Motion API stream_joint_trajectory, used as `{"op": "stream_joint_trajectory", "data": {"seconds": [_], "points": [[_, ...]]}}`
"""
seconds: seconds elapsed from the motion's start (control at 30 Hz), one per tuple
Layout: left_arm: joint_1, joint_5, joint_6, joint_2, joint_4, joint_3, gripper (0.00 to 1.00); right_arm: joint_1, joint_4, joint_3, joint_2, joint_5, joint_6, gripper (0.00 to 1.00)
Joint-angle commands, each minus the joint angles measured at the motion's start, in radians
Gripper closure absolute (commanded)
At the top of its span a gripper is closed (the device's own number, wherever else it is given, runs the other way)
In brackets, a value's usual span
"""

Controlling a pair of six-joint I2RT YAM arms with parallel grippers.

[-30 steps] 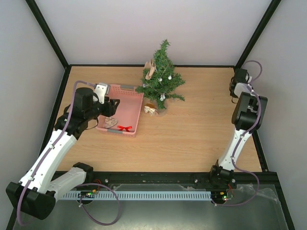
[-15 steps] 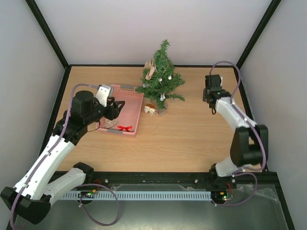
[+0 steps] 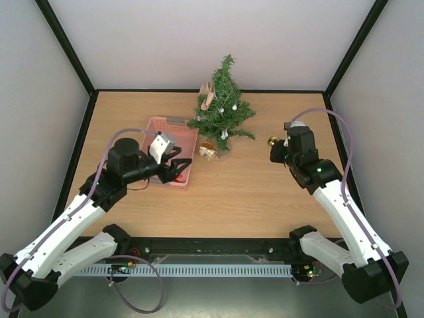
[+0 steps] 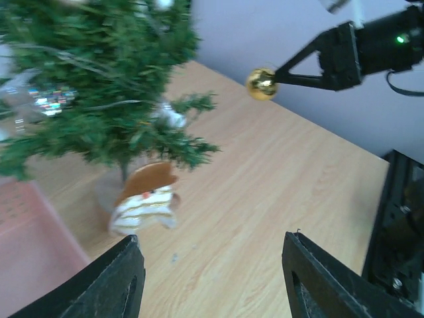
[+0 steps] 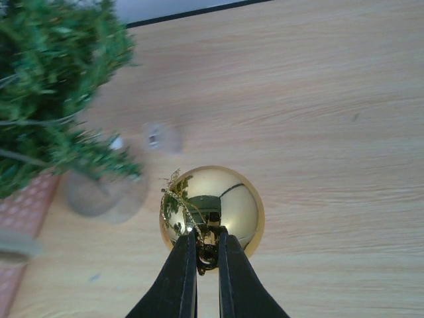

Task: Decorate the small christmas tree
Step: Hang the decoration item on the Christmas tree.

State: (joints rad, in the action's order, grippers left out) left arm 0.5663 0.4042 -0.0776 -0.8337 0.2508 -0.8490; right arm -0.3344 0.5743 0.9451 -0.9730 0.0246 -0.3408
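Right gripper [image 5: 205,250] pinches the bauble [image 5: 213,205] by its loop, right of the tree [image 3: 222,111]; hanging likely needs a free branch. Left gripper [image 3: 180,168] spread, empty.

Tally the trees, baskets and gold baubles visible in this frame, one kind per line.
small christmas tree: 1
pink basket: 1
gold bauble: 1
Total: 3

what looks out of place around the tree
One brown-and-white striped ornament sits at the foot of the small christmas tree, apparently lying on the table rather than hung on a branch.
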Motion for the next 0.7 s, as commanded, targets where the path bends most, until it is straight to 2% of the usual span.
{"op": "stream_joint_trajectory", "data": {"seconds": [0.0,0.07,0.17,0.3,0.4,0.53,0.67], "points": [[0.086,0.004,0.086,0.013,-0.126,0.029,0.41,-0.031,0.075,0.004,0.059,-0.194,-0.097,0.98],[0.113,-0.018,0.129,-0.003,-0.131,0.032,0.41,-0.067,0.072,0.005,0.079,-0.25,-0.133,0.98],[0.129,0.027,0.237,-0.029,-0.136,0.05,0.41,-0.138,0.037,0.004,0.1,-0.312,-0.167,0.98],[0.136,0.046,0.311,-0.03,-0.196,0.088,0.38,-0.259,-0.018,0.009,0.045,-0.41,-0.208,0.98],[0.138,0.076,0.379,-0.027,-0.209,0.101,0.34,-0.366,-0.062,0.021,0.02,-0.434,-0.23,0.98],[0.139,0.112,0.494,-0.012,-0.187,0.121,0.22,-0.461,-0.141,0.02,0.025,-0.472,-0.264,0.98],[0.139,0.132,0.541,-0.019,-0.174,0.109,0.17,-0.502,-0.207,0.001,0.031,-0.518,-0.271,0.98]]}}
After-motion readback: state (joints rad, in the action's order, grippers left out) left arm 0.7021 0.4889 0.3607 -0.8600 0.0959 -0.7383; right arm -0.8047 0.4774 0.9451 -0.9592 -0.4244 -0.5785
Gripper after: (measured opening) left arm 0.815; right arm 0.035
